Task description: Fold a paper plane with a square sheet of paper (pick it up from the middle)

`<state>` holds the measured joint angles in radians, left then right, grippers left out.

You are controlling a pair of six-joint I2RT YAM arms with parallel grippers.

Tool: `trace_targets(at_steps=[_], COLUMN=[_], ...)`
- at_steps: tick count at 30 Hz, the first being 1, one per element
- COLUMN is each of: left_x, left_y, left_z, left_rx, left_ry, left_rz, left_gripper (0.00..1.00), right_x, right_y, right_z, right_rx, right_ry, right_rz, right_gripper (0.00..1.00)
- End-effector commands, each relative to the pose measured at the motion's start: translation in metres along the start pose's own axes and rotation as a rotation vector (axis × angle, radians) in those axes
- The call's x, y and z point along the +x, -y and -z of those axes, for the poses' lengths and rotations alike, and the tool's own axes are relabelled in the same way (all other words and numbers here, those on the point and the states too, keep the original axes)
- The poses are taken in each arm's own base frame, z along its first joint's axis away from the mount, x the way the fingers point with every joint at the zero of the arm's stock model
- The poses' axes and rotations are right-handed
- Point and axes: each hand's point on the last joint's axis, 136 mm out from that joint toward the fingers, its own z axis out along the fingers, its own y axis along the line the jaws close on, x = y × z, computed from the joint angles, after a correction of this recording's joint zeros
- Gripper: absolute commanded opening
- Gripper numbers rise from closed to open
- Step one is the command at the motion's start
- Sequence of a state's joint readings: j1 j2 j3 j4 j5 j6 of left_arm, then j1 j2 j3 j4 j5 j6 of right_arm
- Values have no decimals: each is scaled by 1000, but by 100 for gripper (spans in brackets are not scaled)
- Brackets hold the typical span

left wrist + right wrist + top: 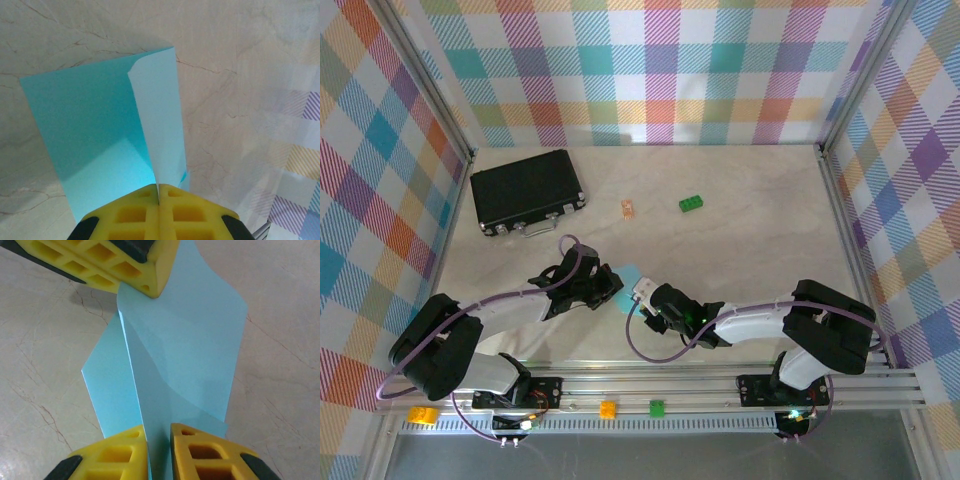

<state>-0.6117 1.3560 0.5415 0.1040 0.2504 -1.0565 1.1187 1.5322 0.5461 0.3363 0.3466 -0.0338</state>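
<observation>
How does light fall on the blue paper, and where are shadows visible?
Left wrist view: on the square sheet of paper the raised flap looks pale, the rest deeper cyan. Right wrist view: the left gripper throws a shadow on the table. Top external view: even light.

Left arm (510,312) and right arm (760,325) reach inward (left jaws shut, right jaws slightly apart).

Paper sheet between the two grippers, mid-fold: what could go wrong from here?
1. The left gripper pinches the paper sheet at one small spot; a pull from the right gripper might tear it or slip it out.
2. The right gripper's jaws stand slightly apart around the sheet's bowed flap, so closing could set a skewed crease.
</observation>
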Motion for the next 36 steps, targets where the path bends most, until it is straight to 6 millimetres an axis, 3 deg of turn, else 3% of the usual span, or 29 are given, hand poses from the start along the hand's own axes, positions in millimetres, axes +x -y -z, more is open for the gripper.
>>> trace_targets(at_steps=[1, 23, 31, 33, 36], left_x=[-4, -3, -3, -4, -5], left_y=[8, 10, 9, 10, 12], left_z=[1, 1, 2, 3, 8], left_rx=[17, 24, 25, 28, 23], left_ry=[-3, -5, -2, -1, 13], left_rz=[-8, -11, -9, -11, -21], left_gripper=[1, 1, 1, 6, 34], right_x=[-1, 5, 0, 0, 1], right_y=[-1, -1, -3, -5, -9], right_z=[1, -2, -1, -2, -4], right_rx=[-8, -3, -20, -29, -54], right_ry=[1, -25, -10, -10, -19], right_rz=[-24, -10, -27, -41, -93], right_gripper=[19, 18, 8, 7, 6])
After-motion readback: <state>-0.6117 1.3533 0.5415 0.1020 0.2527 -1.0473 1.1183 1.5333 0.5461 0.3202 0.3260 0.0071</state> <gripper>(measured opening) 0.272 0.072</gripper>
